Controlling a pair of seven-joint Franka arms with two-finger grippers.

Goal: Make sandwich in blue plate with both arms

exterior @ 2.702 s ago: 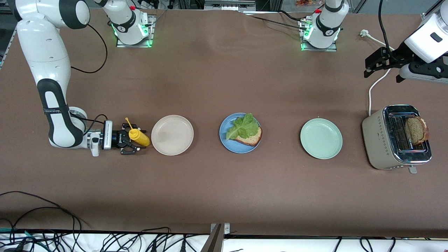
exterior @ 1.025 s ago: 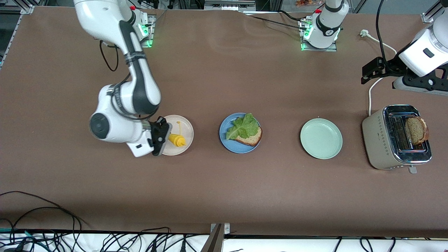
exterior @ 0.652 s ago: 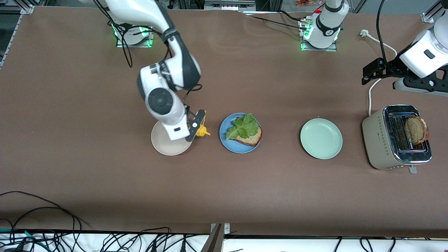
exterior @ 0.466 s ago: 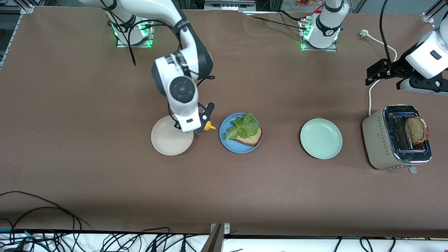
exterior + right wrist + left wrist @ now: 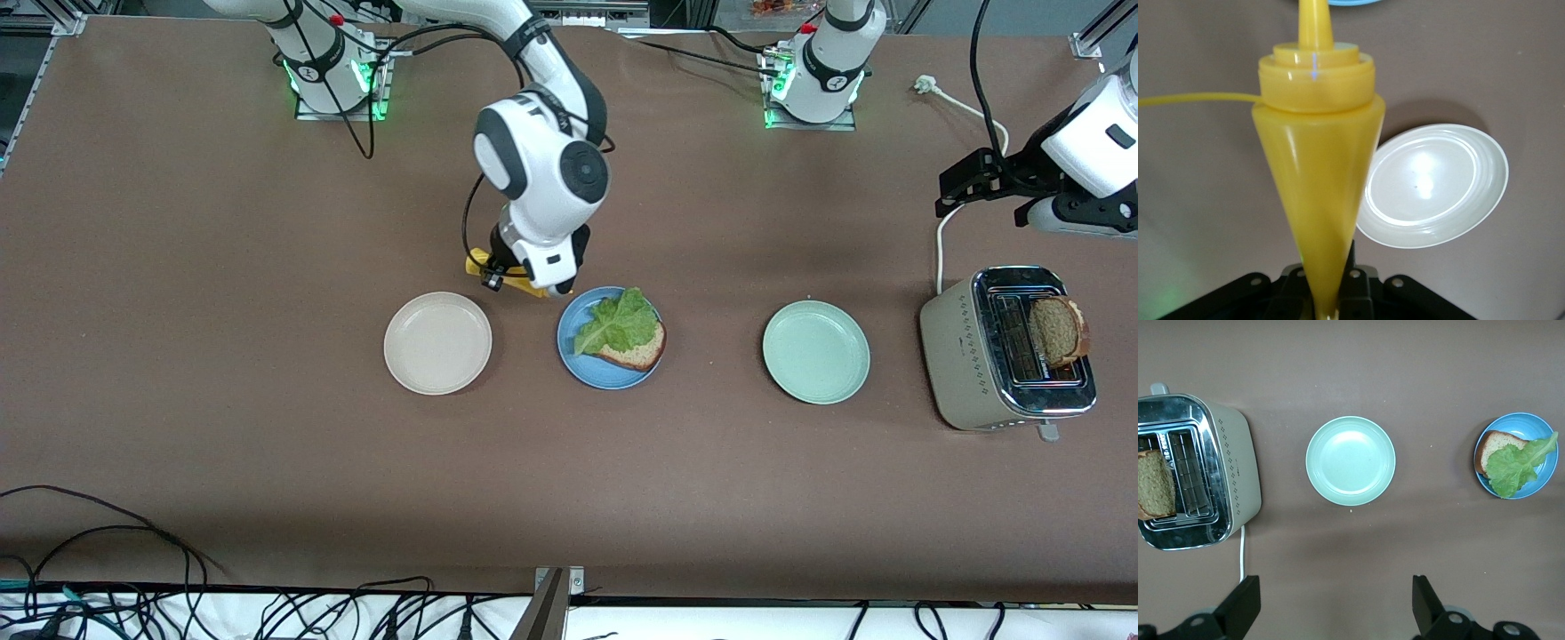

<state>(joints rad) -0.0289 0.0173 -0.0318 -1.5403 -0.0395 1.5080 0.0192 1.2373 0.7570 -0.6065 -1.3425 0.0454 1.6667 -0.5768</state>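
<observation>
Sitting on the blue plate (image 5: 582,366) at mid-table are one bread slice (image 5: 637,348) and a lettuce leaf (image 5: 615,322) laid over it, so the sandwich is judged about half built. The top slice is not yet on: the second bread slice (image 5: 1056,331) is seen standing up out of the toaster (image 5: 969,356) at the left arm's end of the table. Sauce appears to be the step in hand.

A yellow squeeze bottle (image 5: 1317,173) is clamped at its base by the narrow-set fingers of the right gripper (image 5: 1318,293), nozzle pointing away from the fingers toward the blue plate's rim (image 5: 1351,2). The right gripper is held over the bare table just beside the blue plate, between it and the beige plate (image 5: 436,342). No sauce is seen on the lettuce.

The left gripper (image 5: 1331,610) is spread wide, nothing between the fingers (image 5: 1239,608); it hangs over the table near the toaster and waits. The pale green plate (image 5: 1350,460) lies between the toaster and the blue plate.

Left to do, by judgement: sauce squeezed, toast lifted out, toast placed on the lettuce.
</observation>
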